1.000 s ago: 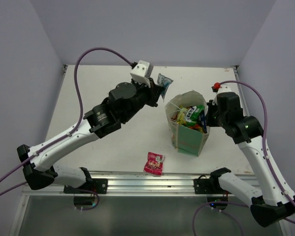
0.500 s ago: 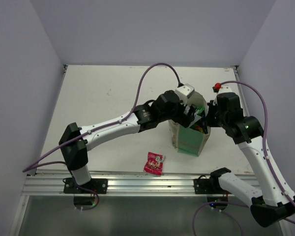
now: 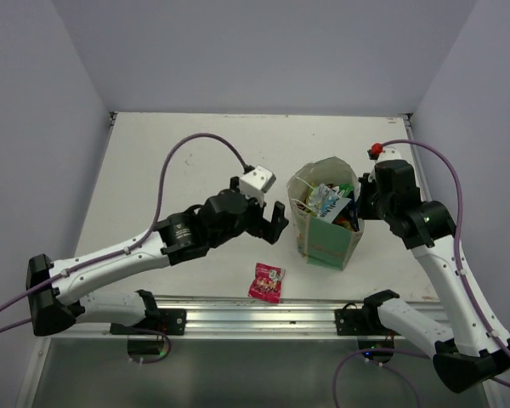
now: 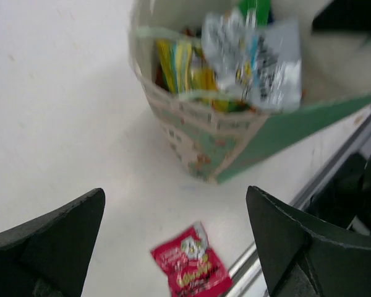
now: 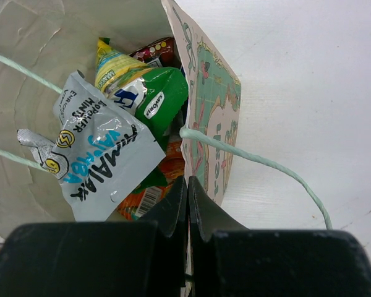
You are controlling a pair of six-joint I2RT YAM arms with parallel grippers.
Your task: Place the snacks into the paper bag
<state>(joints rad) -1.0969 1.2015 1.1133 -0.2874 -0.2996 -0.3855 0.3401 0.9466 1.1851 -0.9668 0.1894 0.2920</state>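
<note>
The paper bag [image 3: 330, 244] stands upright at centre right, its mouth open and several snacks inside. A silvery packet [image 3: 326, 199] [image 5: 102, 154] lies on top, over green [image 5: 164, 99], yellow and orange ones. My right gripper [image 3: 359, 205] [image 5: 187, 183] is shut on the bag's right rim [image 5: 211, 105], with the paper wall pinched between its fingers. My left gripper [image 3: 276, 220] [image 4: 175, 197] hangs open just left of the bag [image 4: 195, 139], holding nothing. A red packet [image 3: 268, 281] [image 4: 190, 265] lies flat on the table in front of the bag, below the left fingers.
A small red knob [image 3: 374, 151] sits on top of the right arm. A metal rail [image 3: 255, 313] runs along the table's near edge, just in front of the red packet. Pale walls close in the left, back and right sides.
The left gripper carried a silvery-blue packet over the bag, opened and let it drop in. It has since pulled back to the left and nearer. The right arm stayed put.
</note>
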